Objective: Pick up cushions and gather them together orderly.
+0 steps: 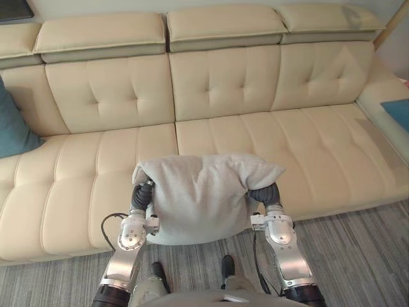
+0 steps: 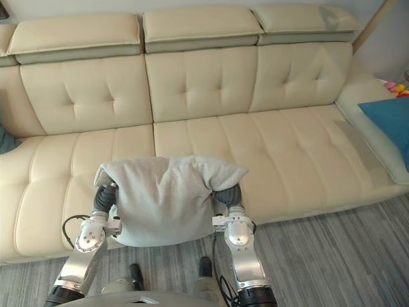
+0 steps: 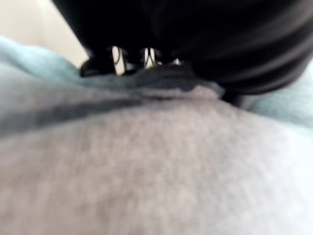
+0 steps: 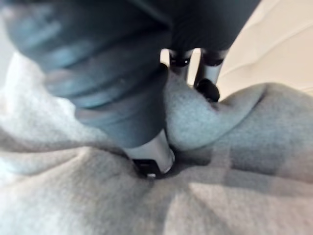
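While the soft light-grey fabric cushion (image 1: pixel 201 198) sits between the robot's two hands, we see it in the head views in front of the long cream leather sofa with tufted backrests (image 1: pixel 255 83), overlapping the front edge of the seat near the seam between two seat sections. Whether it touches the seat or is lifted clear of it, we cannot tell. Its upper corners flop outward over both wrists, and its lower edge hangs above the grey striped carpet (image 1: pixel 358 256). The left hand (image 1: pixel 142 195) is pressed against the cushion's left side with its dark ribbed cover half buried in the fabric. Its wrist view shows the hand (image 3: pixel 195 29) sunk into the grey cloth, and we cannot tell whether it grips or merely pushes. The right hand (image 1: pixel 265 194) is at the cushion's right side. In its wrist view we see its thumb (image 4: pixel 151 159) dug into the fabric and its fingers (image 4: pixel 208 73) reaching over a raised fold, so this hand pinches the cushion. A dark teal cushion (image 1: pixel 13 121) leans at the sofa's far left end, well apart from the held one. A flat blue cushion (image 2: pixel 390 121) lies on the sofa's right armrest, also well apart.
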